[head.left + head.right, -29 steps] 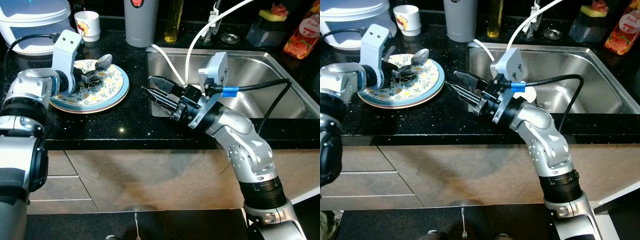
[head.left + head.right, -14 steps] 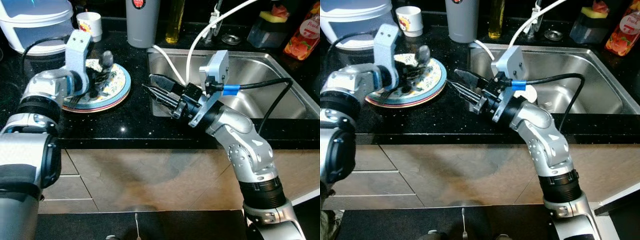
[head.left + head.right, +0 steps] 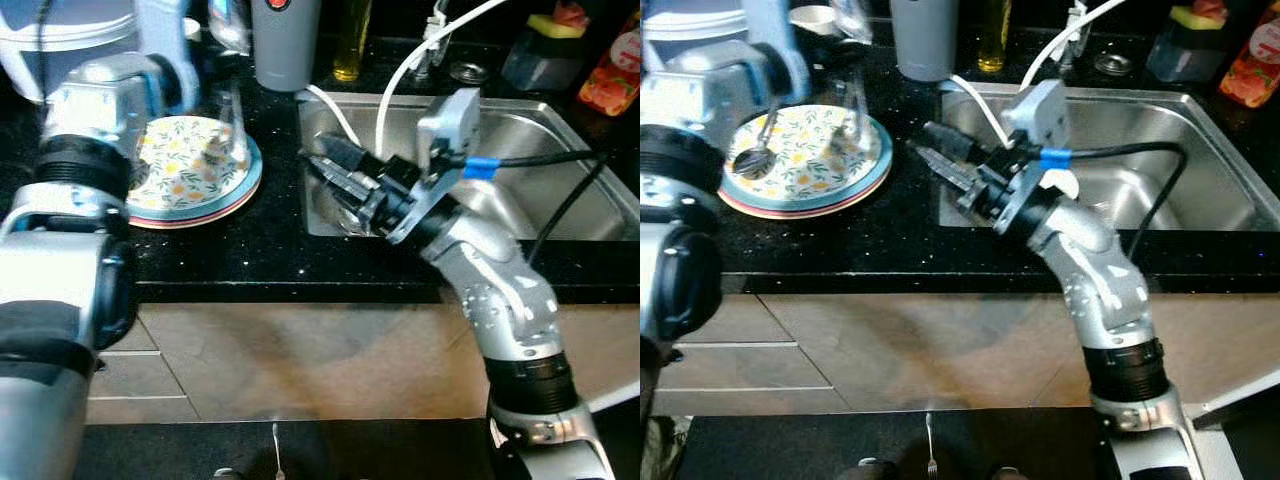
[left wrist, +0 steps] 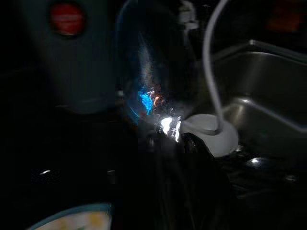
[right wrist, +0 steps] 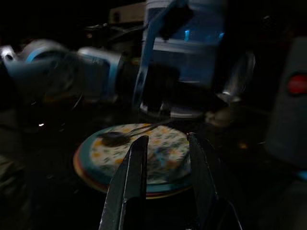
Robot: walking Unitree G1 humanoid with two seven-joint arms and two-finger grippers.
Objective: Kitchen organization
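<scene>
Our left pincer (image 3: pixel 222 25), blurred at 11 o'clock, seems closed on a metal spoon (image 4: pixel 153 76). Our right pincer (image 5: pixel 165 163) waits half-open, empty, facing the floral plate (image 3: pixel 805 150) carrying a spoon (image 3: pixel 758 150).

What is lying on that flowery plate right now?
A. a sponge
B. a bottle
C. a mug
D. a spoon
D: a spoon lies on the flowered plate beside the sink, its bowl toward the plate's rim nearest the robot's left arm.

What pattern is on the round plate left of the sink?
Yellow flowers on white, blue rim, on the round plate; right eye view shows it best.
</scene>
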